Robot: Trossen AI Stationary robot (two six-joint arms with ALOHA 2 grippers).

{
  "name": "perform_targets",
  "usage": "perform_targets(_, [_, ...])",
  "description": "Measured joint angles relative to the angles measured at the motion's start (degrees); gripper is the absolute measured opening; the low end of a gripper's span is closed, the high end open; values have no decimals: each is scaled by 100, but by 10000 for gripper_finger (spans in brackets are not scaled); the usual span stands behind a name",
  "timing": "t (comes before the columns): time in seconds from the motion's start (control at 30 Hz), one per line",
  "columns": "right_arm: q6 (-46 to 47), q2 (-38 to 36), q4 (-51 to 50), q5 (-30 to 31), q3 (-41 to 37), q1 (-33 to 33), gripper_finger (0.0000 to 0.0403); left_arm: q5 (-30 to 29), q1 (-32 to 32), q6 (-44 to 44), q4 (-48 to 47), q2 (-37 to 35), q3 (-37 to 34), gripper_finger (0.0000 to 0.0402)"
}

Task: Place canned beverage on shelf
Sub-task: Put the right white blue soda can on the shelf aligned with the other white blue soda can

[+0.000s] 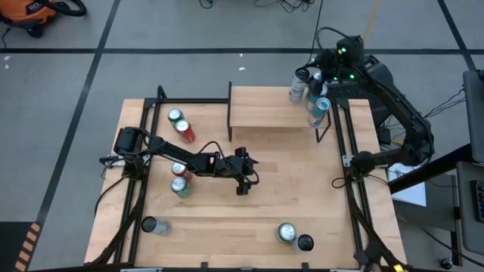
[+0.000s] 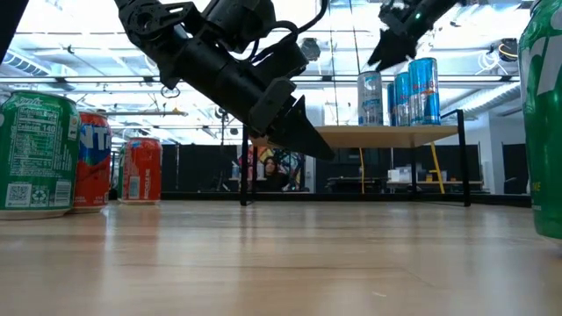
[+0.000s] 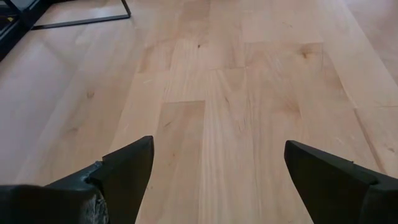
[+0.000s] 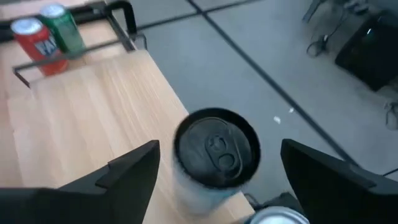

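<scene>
1. Wood makes up the big table [image 1: 302, 204], and grey floor with dark lines lies all around it.
2. At the far edge of the table stands the shelf [image 1: 268, 109], a small wood top on thin black legs.
3. Four cans [image 2: 406, 89] stand upright in a tight group at the right end of the shelf.
4. The right gripper [image 4: 217, 168] hangs just above one of them, a can with a dark lid [image 4: 216, 149].
5. Its fingers are spread wide, one on each side of the lid, and they do not touch the can.
6. So the can sits straight below this gripper, standing tall, right at the shelf's edge.
7. I think the right arm is about to grip this can.
8. The left gripper [image 1: 243, 181] waits low over the middle of the table, wide open and holding nothing.
9. More cans stand on the table: a red can [image 1: 185, 133] and a green can [image 1: 175, 117] near the far left corner, two by the left arm, and some along the near edge.
10. The left arm is nearer to those.
</scene>
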Motion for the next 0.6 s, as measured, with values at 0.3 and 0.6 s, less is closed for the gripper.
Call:
perform_targets(0.3, [831, -722, -246, -9, 0, 225, 322, -8, -1, -9, -2, 0, 0, 357])
perform_targets(0.6, [1527, -1727, -701, -507, -194, 1274, 301, -478, -6, -203, -98, 0, 4, 357])
